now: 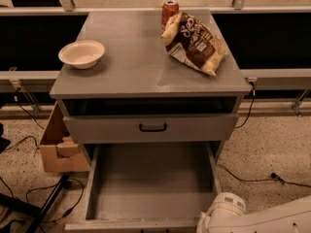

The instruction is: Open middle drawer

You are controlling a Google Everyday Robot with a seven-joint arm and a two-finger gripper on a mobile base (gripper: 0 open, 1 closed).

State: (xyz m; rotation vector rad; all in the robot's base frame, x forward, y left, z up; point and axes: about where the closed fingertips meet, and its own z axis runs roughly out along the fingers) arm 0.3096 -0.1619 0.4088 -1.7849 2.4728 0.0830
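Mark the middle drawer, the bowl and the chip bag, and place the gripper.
middle drawer (194,128), camera view, grey front, right of centre.
bowl (81,53), camera view, its hollow inside.
chip bag (194,42), camera view, middle of its brown face.
gripper, out of view; only the arm (272,222) shows, bottom right.

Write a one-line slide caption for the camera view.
Pulled-out middle drawer below the top drawer; bowl, can, chip bag on top; gripper out of view.
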